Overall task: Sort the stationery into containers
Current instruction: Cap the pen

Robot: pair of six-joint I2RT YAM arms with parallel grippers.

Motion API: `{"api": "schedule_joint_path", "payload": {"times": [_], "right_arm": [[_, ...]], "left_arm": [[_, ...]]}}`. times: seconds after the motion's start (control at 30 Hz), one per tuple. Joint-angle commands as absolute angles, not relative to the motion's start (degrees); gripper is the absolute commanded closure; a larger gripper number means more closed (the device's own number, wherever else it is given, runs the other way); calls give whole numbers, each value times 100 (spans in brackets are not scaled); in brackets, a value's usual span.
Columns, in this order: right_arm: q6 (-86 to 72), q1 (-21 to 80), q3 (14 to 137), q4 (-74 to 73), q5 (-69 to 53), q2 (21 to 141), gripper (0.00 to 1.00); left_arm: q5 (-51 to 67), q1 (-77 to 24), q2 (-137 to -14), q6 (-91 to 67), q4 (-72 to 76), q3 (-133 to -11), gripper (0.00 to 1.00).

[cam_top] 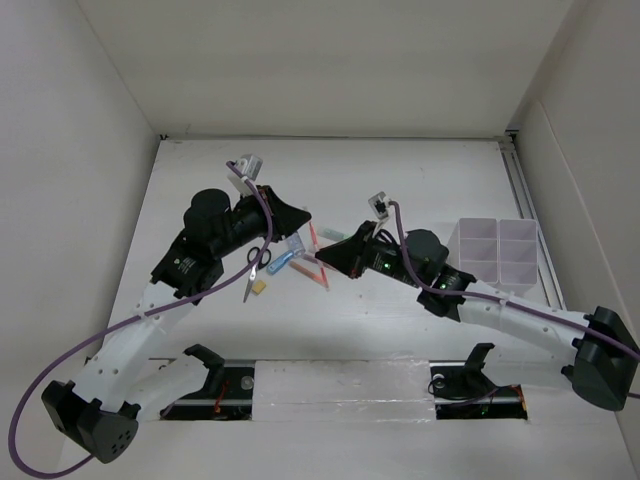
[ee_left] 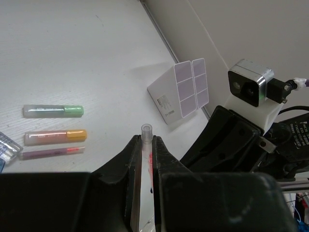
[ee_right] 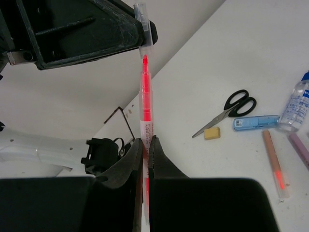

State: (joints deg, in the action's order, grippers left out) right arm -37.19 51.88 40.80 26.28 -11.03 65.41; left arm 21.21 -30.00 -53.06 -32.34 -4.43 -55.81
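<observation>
At the bottom centre of the right wrist view, the jaws of the right arm [cam_top: 510, 312] are seen closed narrowly on the lower barrel of a red pen [ee_right: 145, 104], which is held above the counter [ee_right: 251, 58] with its bare tip pointing away. Just beyond the tip, at the upper left, a clear cap [ee_right: 145, 24] is gripped in the equally narrow jaws of the left arm [cam_top: 135, 335]; whether tip and cap touch cannot be told.

Farther off, at the right of that view, scissors [ee_right: 231, 108], a yellow eraser [ee_right: 211, 133], a blue marker [ee_right: 255, 123], a glue bottle [ee_right: 295, 104] and an orange pen [ee_right: 274, 162] are seen lying loose. The organiser [ee_left: 164, 99] is seen farthest away, at the middle of the left wrist view, well apart from them.

If the two arms are not lined up, the tip could be pushed against the cap's rim and the pen levered sideways, since only a short stretch of barrel is gripped. The pen or the small smooth cap could then be squeezed out and dropped among the loose things.
</observation>
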Motion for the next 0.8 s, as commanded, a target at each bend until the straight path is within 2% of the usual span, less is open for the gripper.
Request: {"api": "schedule_joint_path", "payload": {"times": [0.0,0.77], "right_arm": [[-3586,5168,4351,3067,-1204,6530,100],[-3806,5010,4456,3305,-1292,6820,100]], "left_arm": [[2171,-3006,-5256,-3182,-272,-5485,100],[2276,-3006,-5089,-3129,-62,-5309,100]]}}
